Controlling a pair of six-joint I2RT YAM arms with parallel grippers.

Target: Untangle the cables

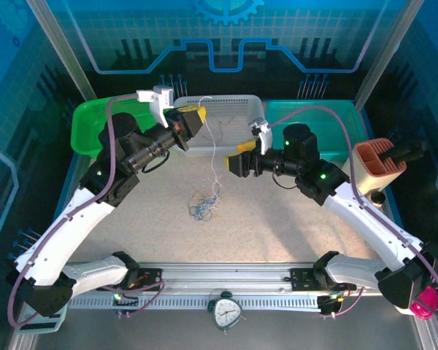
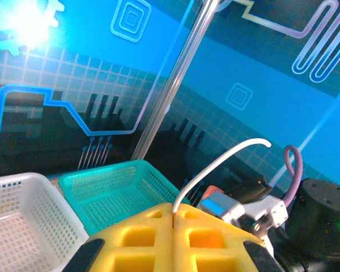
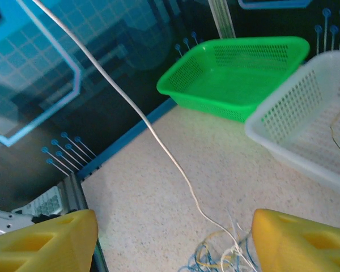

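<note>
A small tangle of blue, tan and whitish cables lies on the speckled table, in the middle. One whitish cable rises from it to my left gripper, which is raised in front of the white basket. In the left wrist view the yellow pads are shut on that cable, whose free end arcs up to the right. My right gripper hovers just right of the hanging strand. Its fingers stand wide apart and hold nothing. The whitish cable runs between them down to the tangle.
A white basket stands at the back centre with a thin tan strand inside. A green basket is at the back left, a teal basket at the back right. An orange-brown holder stands right; a clock sits by the near rail.
</note>
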